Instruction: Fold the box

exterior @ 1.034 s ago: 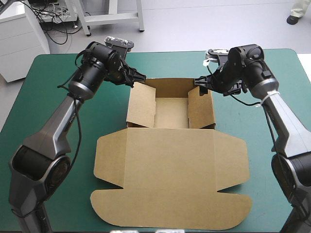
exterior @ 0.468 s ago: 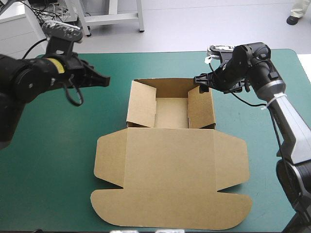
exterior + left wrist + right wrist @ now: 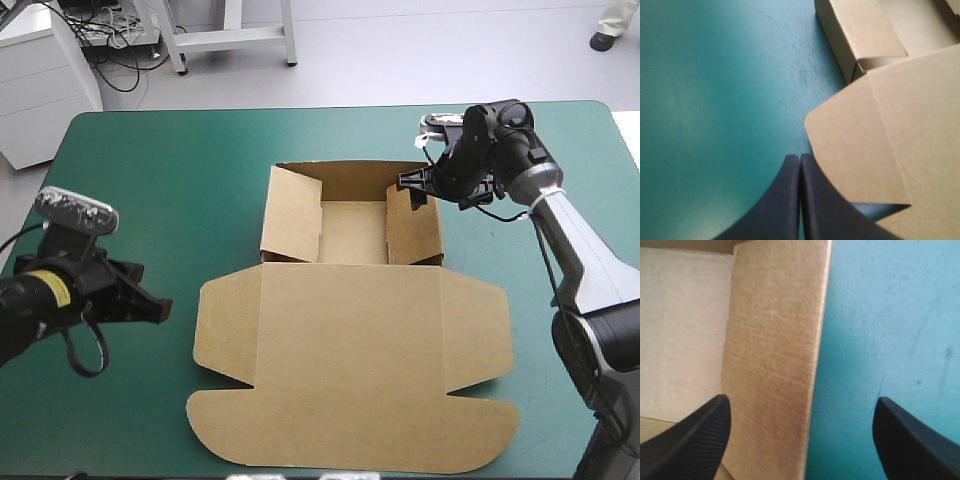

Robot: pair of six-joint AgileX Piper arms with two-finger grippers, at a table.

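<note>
The brown box (image 3: 350,350) lies mid-table, its far part a tray with raised walls (image 3: 352,230), its lid flat toward the near edge. My left gripper (image 3: 160,312) hovers high at the near left, shut and empty, its tip (image 3: 800,157) well above the level of the lid's rounded left flap (image 3: 860,145). At the tray's far right corner my right gripper (image 3: 412,185) is open. In the right wrist view it (image 3: 801,402) straddles the tray's right wall (image 3: 775,350), one finger over the tray floor and the other over the cover.
Teal-green cover (image 3: 150,200) lies bare on both sides of the box. The lid's curved front flap (image 3: 350,440) reaches close to the table's near edge.
My left arm has swung from the tray's far left corner back to the near left of the table, and its fingers have shut. The right gripper has barely shifted at the right wall.
</note>
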